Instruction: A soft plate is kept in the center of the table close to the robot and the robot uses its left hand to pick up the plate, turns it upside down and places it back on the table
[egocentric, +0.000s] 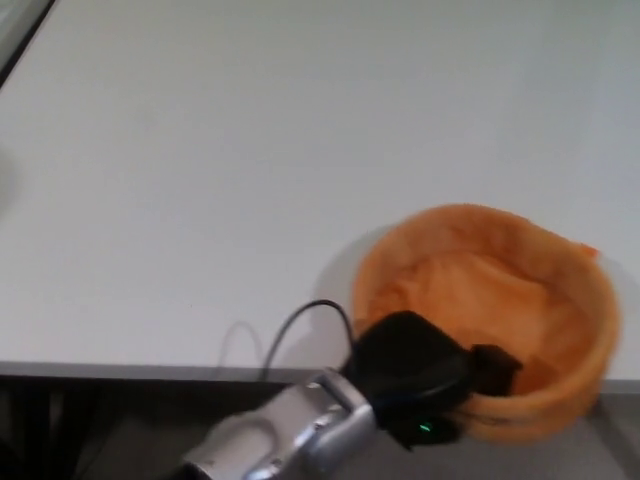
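1. Soft orange plate (520, 300): a fabric dish with a padded, raised rim, opening upward. It sits at the lower right of the view, at the near edge of the white table (250, 150), with its near rim overhanging that edge. The picture is slightly blurred.
2. Left hand (420, 375): black, entering from the lower left on a silver wrist (290, 440). It is closed on the near-left rim of the plate; one finger (492, 365) lies inside the bowl against the inner wall, while the bulk of the hand covers the outside of the rim. A small green light shows on the underside of the hand.
3. Black cable (300, 325): loops up from the wrist and arches over the table edge to the hand.
4. Plate rim: pinched and flattened where the hand grips it; the far rim stands rounded and full. A small orange tag (588, 250) projects from the far right rim.
5. Right hand: not in view.
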